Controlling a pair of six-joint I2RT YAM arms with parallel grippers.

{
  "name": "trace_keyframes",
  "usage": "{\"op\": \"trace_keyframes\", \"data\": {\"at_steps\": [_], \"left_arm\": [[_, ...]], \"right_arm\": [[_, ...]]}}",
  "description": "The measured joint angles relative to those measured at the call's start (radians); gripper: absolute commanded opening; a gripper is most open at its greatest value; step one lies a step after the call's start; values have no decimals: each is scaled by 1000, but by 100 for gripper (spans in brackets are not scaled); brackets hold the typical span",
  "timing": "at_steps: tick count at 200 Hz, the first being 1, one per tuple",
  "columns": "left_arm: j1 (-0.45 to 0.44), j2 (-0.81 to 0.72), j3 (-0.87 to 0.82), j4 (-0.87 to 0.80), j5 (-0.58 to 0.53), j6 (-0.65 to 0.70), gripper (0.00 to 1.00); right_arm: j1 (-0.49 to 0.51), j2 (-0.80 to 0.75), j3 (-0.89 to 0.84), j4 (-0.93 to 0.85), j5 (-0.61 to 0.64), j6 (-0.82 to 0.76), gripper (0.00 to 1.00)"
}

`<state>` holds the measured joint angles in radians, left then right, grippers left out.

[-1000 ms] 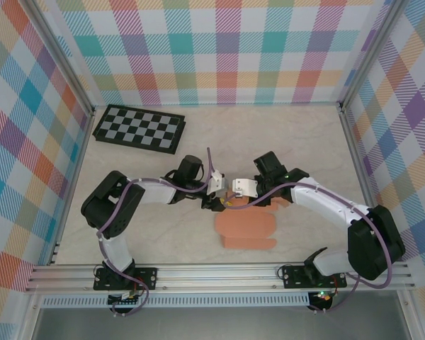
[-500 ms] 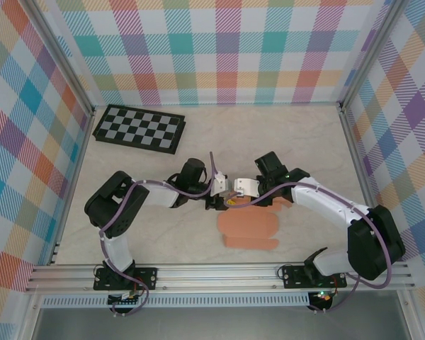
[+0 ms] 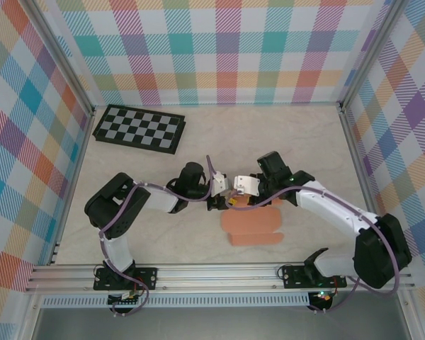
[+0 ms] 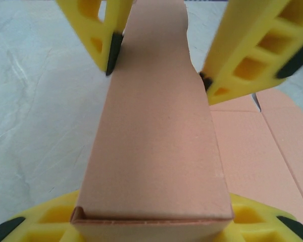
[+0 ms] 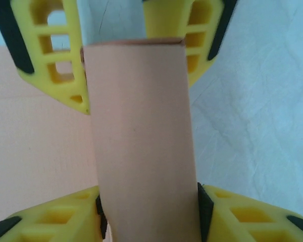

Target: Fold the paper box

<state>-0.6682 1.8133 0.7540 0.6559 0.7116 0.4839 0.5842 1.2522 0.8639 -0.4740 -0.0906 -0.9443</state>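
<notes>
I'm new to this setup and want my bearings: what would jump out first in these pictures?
The salmon-orange paper box lies mid-table near the front, and one folded strip of it stands raised between the yellow fingers of the left gripper and the right gripper, which meet over it from either side. Behind, at the far left, lies a black-and-grey checkerboard.

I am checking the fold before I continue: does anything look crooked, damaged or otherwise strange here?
Nothing looks damaged. One flap of the paper box stands raised between the left pincer and the right pincer. It looks sharply creased rather than rounded. The rest lies flat on the table.
</notes>
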Motion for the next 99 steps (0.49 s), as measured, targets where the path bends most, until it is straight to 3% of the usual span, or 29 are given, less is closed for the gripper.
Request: {"op": "trace_keyframes", "data": {"at_steps": [23,63,99], "left_arm": [[15,-37,1,-4,-14,-72,29],[27,-145,2,-68,-34,-173,29],[77,-267,4,-137,-77,-276,28]], "right_arm": [[-53,-110,-1,16,-82,54,68],[-250,-324,-85,150,-209,241,73],[-408,-443,-161,289,-238,650,74]]}}
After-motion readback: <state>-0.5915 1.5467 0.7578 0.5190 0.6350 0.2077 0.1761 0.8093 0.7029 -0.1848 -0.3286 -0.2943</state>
